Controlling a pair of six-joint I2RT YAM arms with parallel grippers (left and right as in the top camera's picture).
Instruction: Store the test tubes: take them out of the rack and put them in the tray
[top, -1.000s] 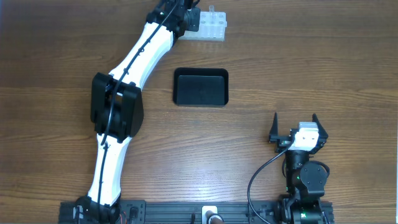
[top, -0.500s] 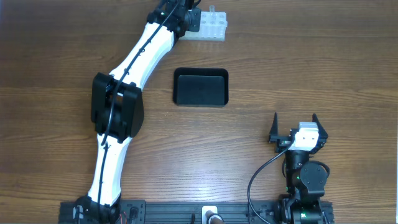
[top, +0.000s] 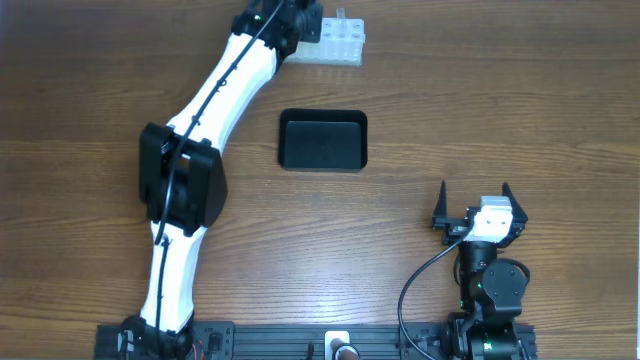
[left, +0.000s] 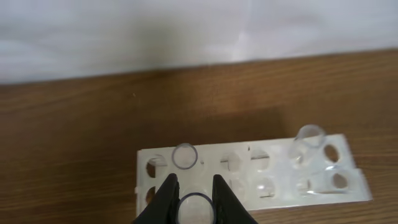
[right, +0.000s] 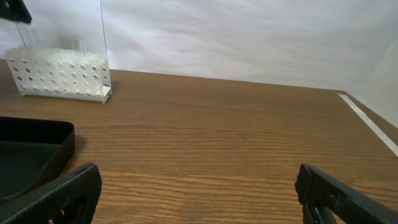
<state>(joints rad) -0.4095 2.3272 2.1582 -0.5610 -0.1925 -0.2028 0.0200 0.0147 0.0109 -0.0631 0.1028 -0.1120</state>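
Now, starting at the left, we are seeing the left arm standing at 7 o'clock on the wooden table and lying stretched toward 12 o'clock, where its wrist is sitting over the left end of the white rack. Through that arm's wrist camera we are looking down at a slant on the left gripper, which is hanging low over the rack. Its two dark fingers are standing narrow, pressing against both sides of a clear test tube whose open rim is showing between them. That tube is rising out of a hole of the row nearest the gripper, at the rack's end, and its lower part is hiding from us. We are also spotting a second tube standing in the next row just beside the held one, and a third tube standing at the rack's opposite end.

Moving toward the middle, the black tray is lying flat a little to the 12 o'clock side of the table's centre, at 6 o'clock from the rack and apart from it.

Further right, at about 4 o'clock, the right gripper is resting above bare wood with its fingers spreading wide, well apart from both tray and rack
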